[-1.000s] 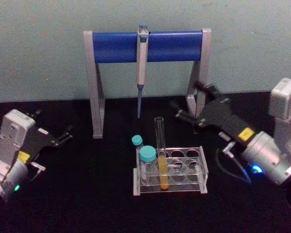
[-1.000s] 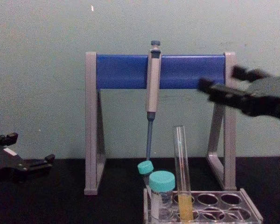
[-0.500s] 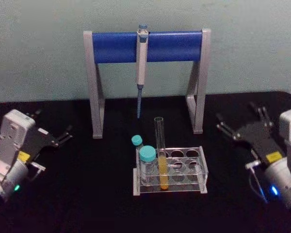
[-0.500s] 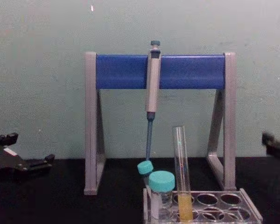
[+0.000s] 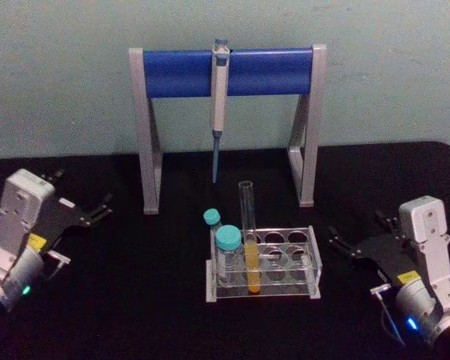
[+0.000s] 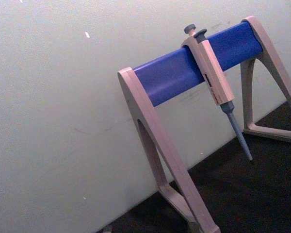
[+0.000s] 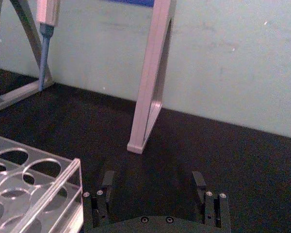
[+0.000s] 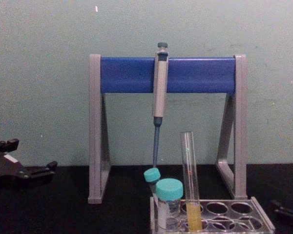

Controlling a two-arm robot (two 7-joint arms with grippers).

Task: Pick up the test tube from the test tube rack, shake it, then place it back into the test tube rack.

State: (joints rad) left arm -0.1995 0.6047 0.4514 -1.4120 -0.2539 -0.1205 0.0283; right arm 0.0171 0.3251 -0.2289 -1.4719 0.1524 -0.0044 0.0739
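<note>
Two claws wide, empty: right claw (image 5: 358, 241) at 3 o'clock of test tube rack (image 5: 304, 283), left claw (image 5: 82, 201) at 9. Test tube (image 5: 250, 247) upright in rack.

Where things sat on my table

The test tube (image 5: 247, 238) stood in the test tube rack (image 5: 309, 264), right of two capped tubes (image 5: 226, 253). Behind them was the pipette stand (image 5: 226, 73). My grippers sat far left (image 5: 90, 206) and right (image 5: 358, 236).

No text can be read; yellow labels (image 5: 34, 241) on the arms seem too blurred to make out.
</note>
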